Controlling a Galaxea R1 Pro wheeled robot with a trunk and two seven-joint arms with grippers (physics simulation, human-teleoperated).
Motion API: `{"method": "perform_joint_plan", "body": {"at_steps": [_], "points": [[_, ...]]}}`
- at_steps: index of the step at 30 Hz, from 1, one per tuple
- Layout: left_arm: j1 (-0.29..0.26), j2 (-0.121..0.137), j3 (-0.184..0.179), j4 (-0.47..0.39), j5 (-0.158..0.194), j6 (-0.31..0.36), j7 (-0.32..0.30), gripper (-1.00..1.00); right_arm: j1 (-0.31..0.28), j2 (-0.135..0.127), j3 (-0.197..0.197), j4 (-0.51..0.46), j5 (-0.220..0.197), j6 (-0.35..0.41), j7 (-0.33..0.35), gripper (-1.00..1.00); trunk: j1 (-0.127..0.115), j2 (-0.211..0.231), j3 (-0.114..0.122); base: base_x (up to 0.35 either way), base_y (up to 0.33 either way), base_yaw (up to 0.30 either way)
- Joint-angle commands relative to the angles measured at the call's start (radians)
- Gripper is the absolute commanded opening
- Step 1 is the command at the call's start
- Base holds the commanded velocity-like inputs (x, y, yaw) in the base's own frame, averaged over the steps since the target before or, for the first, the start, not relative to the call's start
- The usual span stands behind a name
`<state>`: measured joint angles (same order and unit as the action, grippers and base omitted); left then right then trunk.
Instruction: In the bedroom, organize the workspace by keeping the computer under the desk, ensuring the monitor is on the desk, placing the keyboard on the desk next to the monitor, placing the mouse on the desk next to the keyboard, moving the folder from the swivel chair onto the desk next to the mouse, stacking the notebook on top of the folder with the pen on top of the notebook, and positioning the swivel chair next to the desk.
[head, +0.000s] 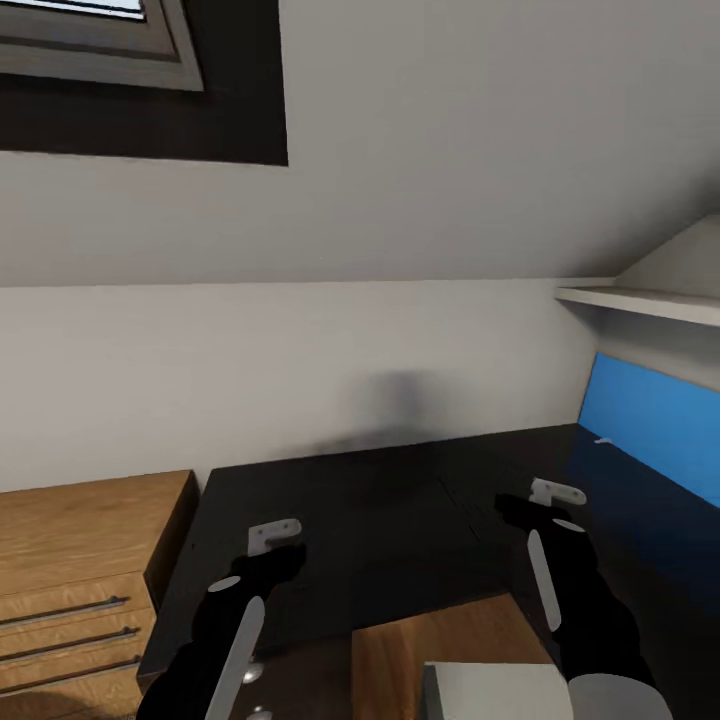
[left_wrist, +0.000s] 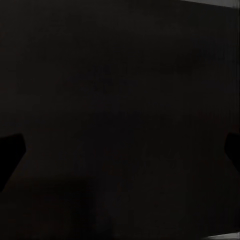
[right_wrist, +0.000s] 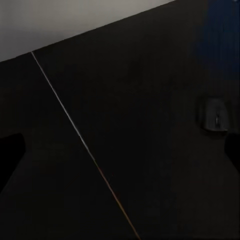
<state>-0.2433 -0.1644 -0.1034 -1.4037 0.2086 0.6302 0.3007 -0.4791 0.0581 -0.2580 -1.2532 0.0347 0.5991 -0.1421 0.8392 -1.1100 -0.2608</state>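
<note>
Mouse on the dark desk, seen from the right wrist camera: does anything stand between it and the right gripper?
Nothing visible does. The mouse lies on bare dark desk, with open surface ahead of the right gripper.

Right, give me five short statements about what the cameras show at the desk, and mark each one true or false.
1. The dark desk stands against the white wall. True.
2. A wooden drawer unit stands beside the desk on the robot's left. True.
3. The left claw holds a folder. False: nothing shows in it.
4. A mouse lies on the desk surface in the right wrist view. True.
5. The panel at the robot's right is red. False: it is blue.
</note>
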Motion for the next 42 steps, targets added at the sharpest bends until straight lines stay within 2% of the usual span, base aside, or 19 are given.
{"method": "perform_joint_plan", "body": {"at_steps": [1,4,7,11,19,21,25,28,29,31,32,35,36,40,42], "points": [[-0.001,0.0,-0.001,-0.001,0.011,0.003,0.009,1.0,-0.001,-0.001,-0.009,0.001,0.003,0.005,0.0,1.0,0.0,-0.001,-0.001,0.002,-0.002,-0.278],[-0.001,0.0,-0.001,-0.001,0.011,0.003,0.009,1.0,-0.001,-0.011,-0.033,0.005,0.004,0.005,0.0,1.0,0.0,-0.001,-0.001,0.001,-0.001,-0.279],[-0.001,0.0,-0.001,-0.002,0.01,0.003,0.009,1.0,-0.001,-0.042,-0.053,0.01,0.003,0.005,0.001,1.0,0.0,-0.001,-0.001,0.0,0.0,-0.28],[-0.001,0.0,-0.001,-0.003,0.01,0.003,0.009,1.0,-0.001,-0.073,-0.06,0.031,0.001,-0.004,0.002,1.0,0.0,-0.001,-0.001,0.0,0.0,-0.249],[-0.001,0.0,-0.001,-0.003,0.01,0.003,0.009,1.0,-0.001,-0.087,-0.056,0.062,0.002,-0.05,0.002,1.0,0.0,-0.001,-0.001,0.0,0.0,-0.073],[0.0,0.0,-0.001,-0.003,0.01,0.003,0.009,1.0,-0.002,-0.089,-0.055,0.083,0.003,-0.089,0.002,1.0,0.0,-0.001,-0.001,0.0,0.0,-0.015],[-0.001,0.0,-0.002,-0.003,0.01,0.003,0.009,1.0,-0.025,-0.101,-0.055,0.203,0.009,-0.181,0.002,1.0,0.0,-0.001,-0.001,0.0,0.0,-0.006],[-0.001,0.0,-0.002,-0.003,0.011,0.003,0.009,1.0,-0.091,-0.124,-0.054,0.328,0.015,-0.233,0.002,1.0,0.0,-0.001,-0.001,0.0,0.0,-0.003],[-0.001,0.0,-0.002,-0.003,0.011,0.003,0.009,1.0,-0.152,-0.143,-0.054,0.437,0.019,-0.281,0.002,1.0,0.0,-0.001,-0.001,0.0,0.0,-0.001],[0.0,0.0,-0.002,-0.003,0.011,0.003,0.009,1.0,-0.221,-0.164,-0.054,0.568,0.022,-0.344,0.002,1.0,0.0,-0.001,-0.001,0.0,0.0,-0.001],[0.0,0.0,-0.002,-0.004,0.011,0.003,0.009,1.0,-0.327,-0.2,-0.054,0.783,0.027,-0.46,0.002,1.0,0.0,-0.001,-0.001,0.0,0.0,0.0],[0.0,-0.001,-0.002,-0.005,0.011,0.003,0.009,1.0,-0.424,-0.233,-0.053,0.969,0.033,-0.561,0.002,1.0,0.0,-0.001,-0.001,0.0,0.0,0.0],[0.0,-0.001,-0.002,-0.006,0.011,0.003,0.009,1.0,-0.475,-0.248,-0.053,1.046,0.035,-0.604,0.002,1.0,0.0,-0.001,-0.001,0.0,0.0,0.0],[0.0,-0.001,-0.002,-0.006,0.011,0.003,0.009,1.0,-0.537,-0.263,-0.055,1.133,0.038,-0.658,0.003,1.0,0.0,-0.001,-0.001,0.0,0.0,0.0],[0.0,-0.001,-0.002,-0.006,0.011,0.003,0.009,1.0,-0.557,-0.251,-0.058,1.175,0.036,-0.68,0.005,1.0,0.0,-0.001,-0.001,0.0,0.0,0.0]]}}
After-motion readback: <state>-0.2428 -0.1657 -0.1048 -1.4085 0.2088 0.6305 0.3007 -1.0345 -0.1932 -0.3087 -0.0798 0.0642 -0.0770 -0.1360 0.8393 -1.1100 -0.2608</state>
